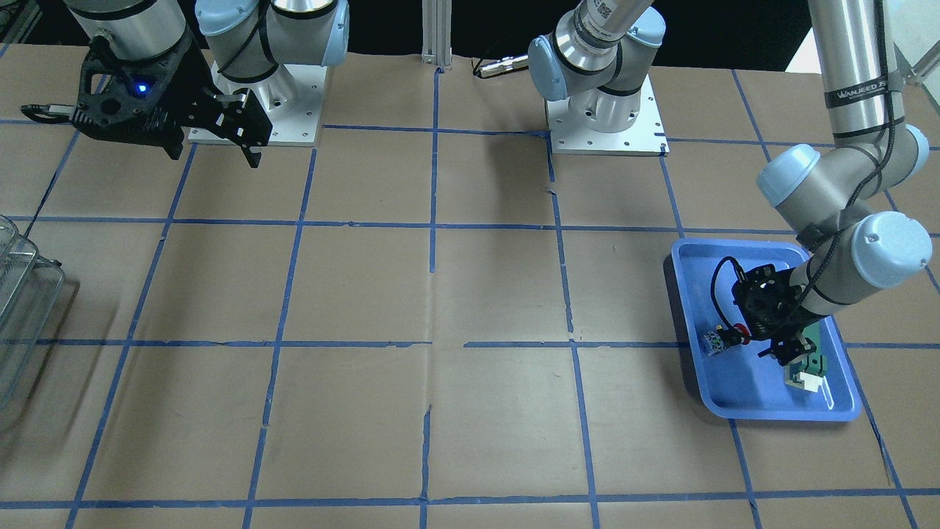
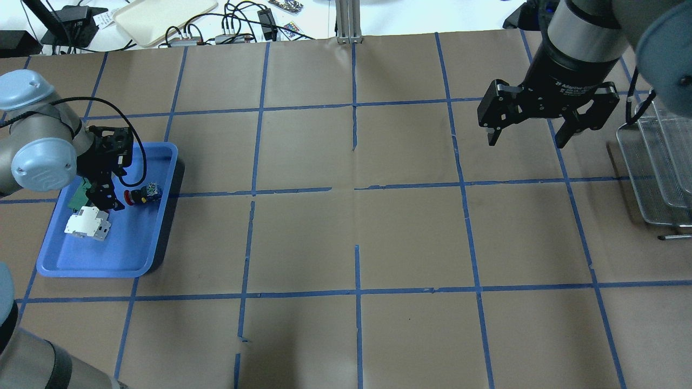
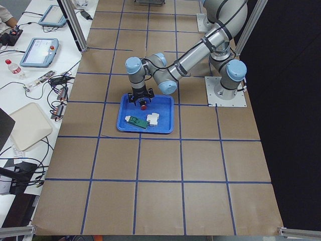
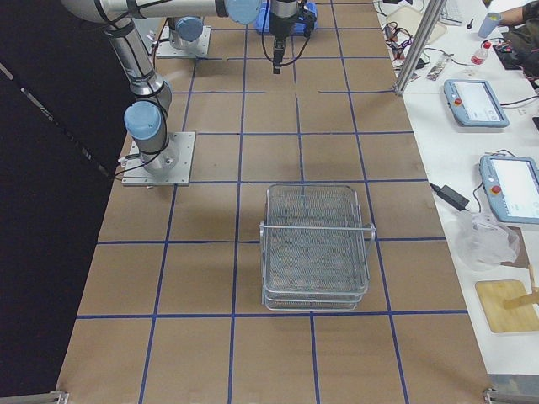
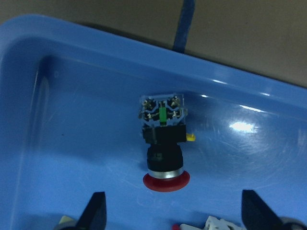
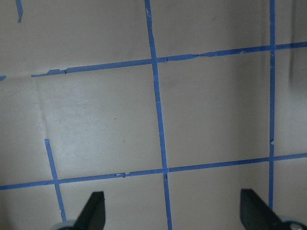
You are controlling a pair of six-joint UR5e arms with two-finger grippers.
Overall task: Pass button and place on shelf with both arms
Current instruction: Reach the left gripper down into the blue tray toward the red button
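The button (image 5: pixel 163 143), with its red cap, black body and blue-white rear block, lies on its side in the blue tray (image 5: pixel 72 72). It also shows in the overhead view (image 2: pixel 142 195) and the front view (image 1: pixel 727 339). My left gripper (image 5: pixel 175 213) is open and empty. It hovers low over the tray, just short of the red cap, with one finger on each side of the button's line. My right gripper (image 2: pixel 527 141) is open and empty, held above the table near the wire-mesh shelf (image 2: pixel 657 173).
A white block (image 2: pixel 86 224) and a green flat part (image 2: pixel 78 197) lie in the tray (image 2: pixel 162 216) close beside my left gripper (image 2: pixel 108 197). The shelf (image 4: pixel 316 248) stands at the table's right end. Blue tape lines grid the brown table.
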